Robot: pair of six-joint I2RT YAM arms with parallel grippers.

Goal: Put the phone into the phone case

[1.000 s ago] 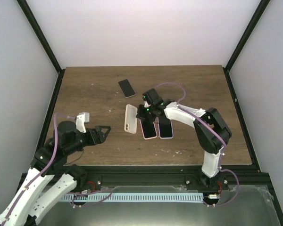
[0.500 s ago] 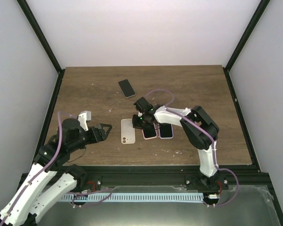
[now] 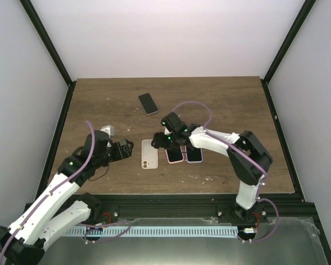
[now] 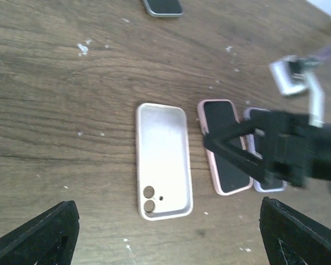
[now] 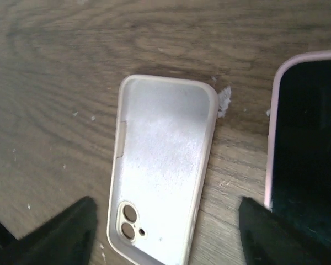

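- The left end effector is hovering well above the worktop with its fingers spread wide and nothing between them. It is pointing toward the empty case.
- The empty case, white and hollow side up, is lying flat just right of it. Its camera cut-out is sitting at the near end.
- The bare phone, dark and screen up, is resting well apart from the case on the far side of the worktop. No end effector is touching it.
- The right end effector is hanging just above the case's right edge, fingers parted and gripping nothing.
- A pink-cased phone and a lilac-cased phone are lying side by side just right of the empty case.
- The case-placing step is looking finished, and fetching the phone is likely coming next.
- That move is calling for one arm to reach back, pinch the bare phone by its long edges and carry it over the case. It would need to keep the phone's lens end matched to the cut-out.
- The worktop is showing brown wood grain flecked with white specks.
- Plain white wall panels and black frame posts are enclosing it.
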